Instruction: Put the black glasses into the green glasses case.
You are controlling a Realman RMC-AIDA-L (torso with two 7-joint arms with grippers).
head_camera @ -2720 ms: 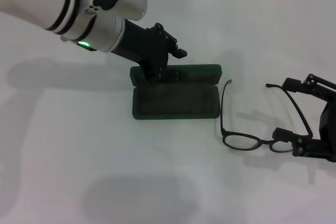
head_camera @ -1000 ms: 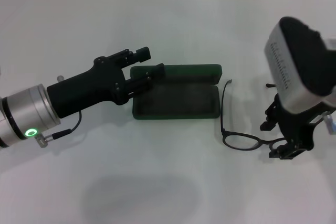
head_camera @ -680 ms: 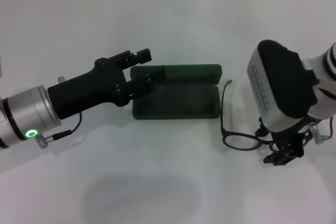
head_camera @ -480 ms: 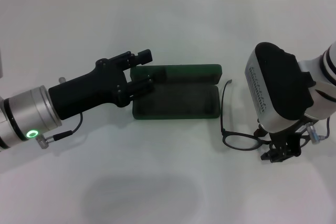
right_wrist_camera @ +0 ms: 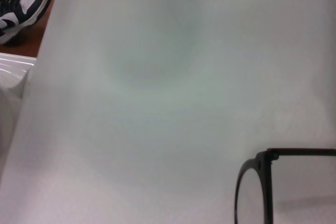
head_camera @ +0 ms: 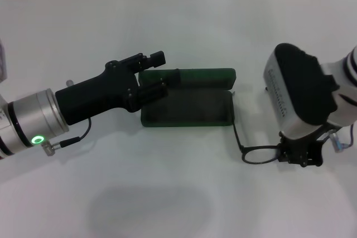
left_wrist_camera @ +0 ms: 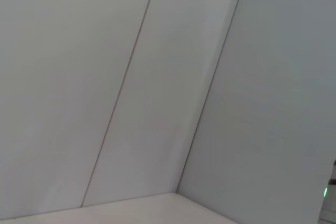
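Black glasses [head_camera: 257, 154] grasped by right gripper [head_camera: 301, 155] jaws; left gripper [head_camera: 158, 76] (jaws spread) beside green glasses case [head_camera: 189, 104]

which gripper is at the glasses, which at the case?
Right gripper is at the black glasses; left gripper sits at the open green glasses case.

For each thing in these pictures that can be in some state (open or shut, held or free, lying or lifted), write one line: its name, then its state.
green glasses case: open, lid folded back, tray holds no glasses, resting on the table.
black glasses: outside the case to its right, unfolded, right lens end under the right hand.
left hand: open, at the case's left end, fingers over the lid and tray.
right hand: down on the glasses' frame; whether its grip has shut is hidden.
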